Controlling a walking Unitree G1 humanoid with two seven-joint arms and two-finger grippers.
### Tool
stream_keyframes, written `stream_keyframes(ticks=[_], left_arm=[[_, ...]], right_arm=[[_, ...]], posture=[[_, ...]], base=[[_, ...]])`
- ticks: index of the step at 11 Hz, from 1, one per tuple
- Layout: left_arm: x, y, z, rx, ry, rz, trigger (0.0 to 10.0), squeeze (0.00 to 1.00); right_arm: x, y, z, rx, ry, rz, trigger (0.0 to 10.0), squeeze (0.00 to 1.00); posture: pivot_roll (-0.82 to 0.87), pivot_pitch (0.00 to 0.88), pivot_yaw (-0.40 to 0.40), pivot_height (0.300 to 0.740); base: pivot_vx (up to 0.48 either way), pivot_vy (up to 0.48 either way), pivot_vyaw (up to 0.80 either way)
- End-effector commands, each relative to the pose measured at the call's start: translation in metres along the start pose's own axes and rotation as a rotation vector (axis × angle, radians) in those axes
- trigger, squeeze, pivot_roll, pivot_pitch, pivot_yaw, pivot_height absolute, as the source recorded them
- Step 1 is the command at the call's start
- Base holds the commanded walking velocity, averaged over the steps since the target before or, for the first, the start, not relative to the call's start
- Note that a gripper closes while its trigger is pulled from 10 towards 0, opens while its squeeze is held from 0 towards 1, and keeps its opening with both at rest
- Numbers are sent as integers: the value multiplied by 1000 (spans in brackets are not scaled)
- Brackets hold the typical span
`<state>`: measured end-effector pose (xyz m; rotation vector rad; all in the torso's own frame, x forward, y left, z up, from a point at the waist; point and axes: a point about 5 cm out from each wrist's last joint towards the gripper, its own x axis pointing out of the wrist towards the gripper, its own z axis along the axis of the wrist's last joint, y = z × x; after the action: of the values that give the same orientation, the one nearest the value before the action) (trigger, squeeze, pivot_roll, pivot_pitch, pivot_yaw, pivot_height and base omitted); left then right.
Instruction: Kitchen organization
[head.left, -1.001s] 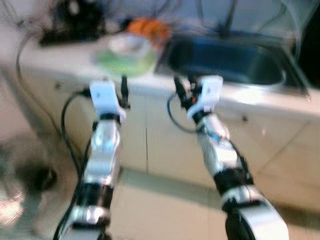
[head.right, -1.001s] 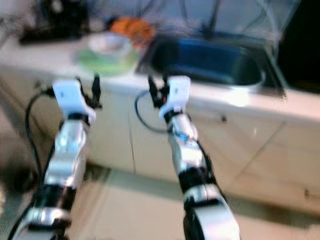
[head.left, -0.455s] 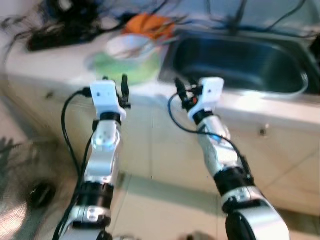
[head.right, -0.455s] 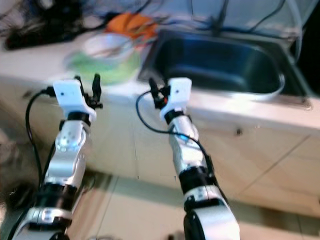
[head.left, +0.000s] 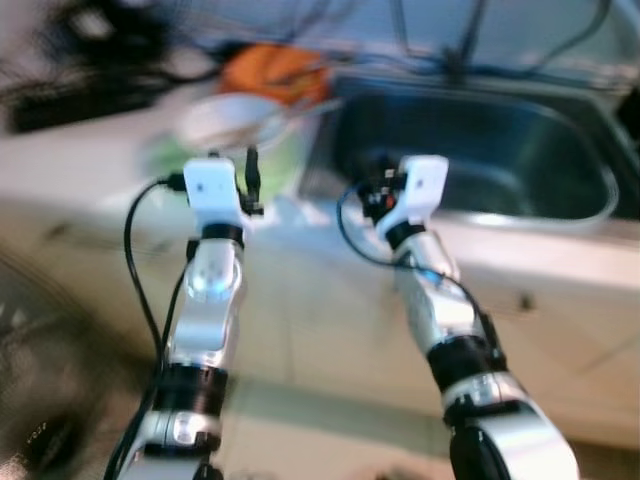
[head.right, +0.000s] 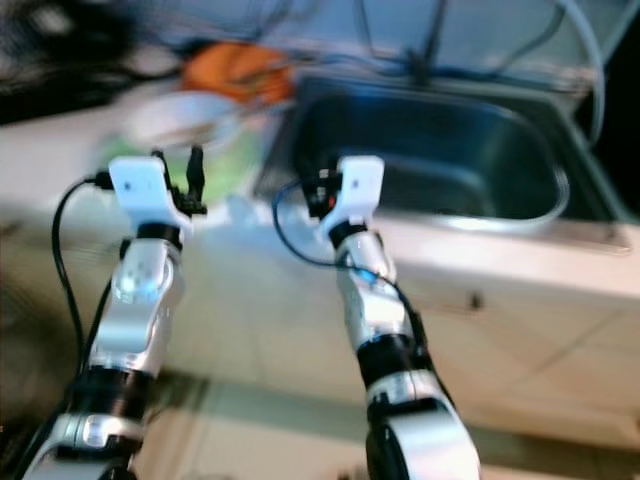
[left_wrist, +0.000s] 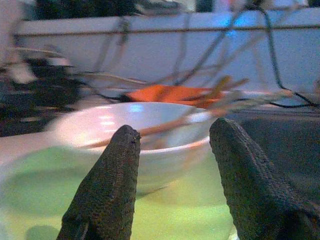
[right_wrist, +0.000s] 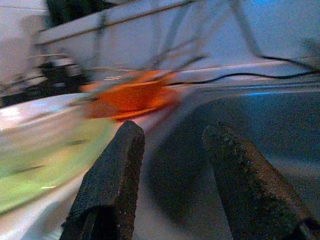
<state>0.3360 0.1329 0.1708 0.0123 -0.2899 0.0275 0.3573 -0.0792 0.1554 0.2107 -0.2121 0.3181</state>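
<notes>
Two pincers hover at the worktop (head.left: 90, 160) edge, both open and empty; the left pincer (left_wrist: 172, 150) faces one white bowl (left_wrist: 135, 135) on one green plate (left_wrist: 60, 195). The right pincer (right_wrist: 172, 150) points toward one sink (head.left: 480, 140); one orange thing (head.left: 270, 70) lies behind the bowl.
</notes>
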Motion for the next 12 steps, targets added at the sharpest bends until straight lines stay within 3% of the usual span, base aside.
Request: stream_keyframes(ticks=[1,4,10,12], left_arm=[[0,-10,2,0,-5,-31,10000,0],[-2,-17,8,-7,-46,-82,10000,0],[-4,-29,16,16,-99,-167,10000,0],[0,-34,23,151,-121,-215,10000,0]], right_arm=[[0,-9,4,-8,-11,-27,10000,0],[0,-9,4,1,-8,-30,10000,0],[0,-10,4,-7,-14,-29,10000,0],[0,-10,4,-6,-15,-29,10000,0]], posture=[[46,44,-3,740],[47,44,-2,740],[47,46,-4,740],[49,44,-5,740]], base=[[461,0,0],[318,0,-377],[0,0,0],[0,0,0]])
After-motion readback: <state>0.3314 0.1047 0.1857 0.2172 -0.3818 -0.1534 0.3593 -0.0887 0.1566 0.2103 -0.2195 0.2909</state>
